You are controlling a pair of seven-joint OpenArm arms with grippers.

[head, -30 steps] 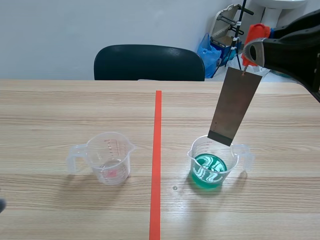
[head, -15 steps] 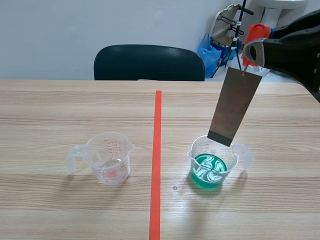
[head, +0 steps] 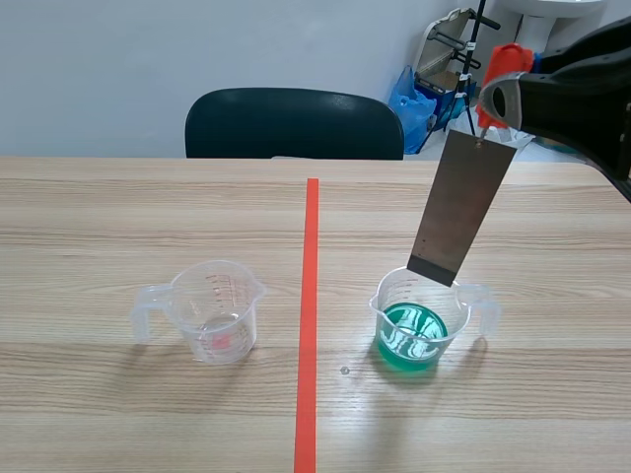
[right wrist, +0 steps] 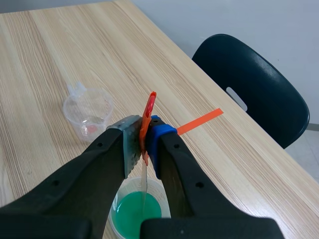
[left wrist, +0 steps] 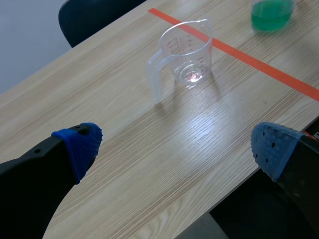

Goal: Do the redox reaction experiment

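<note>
The right gripper (right wrist: 144, 135) is closed on an orange-red clip (right wrist: 149, 110); the grey metal plate (head: 461, 209) hangs from it over the cup of green liquid (head: 386, 298). The left gripper (left wrist: 175, 145) is wide open and empty, near the clear cup (left wrist: 185, 55)

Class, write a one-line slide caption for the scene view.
Right arm, jaws shut on an orange clip, hangs a metal strip over the green-liquid cup; a clear cup stands across the tape line.
</note>
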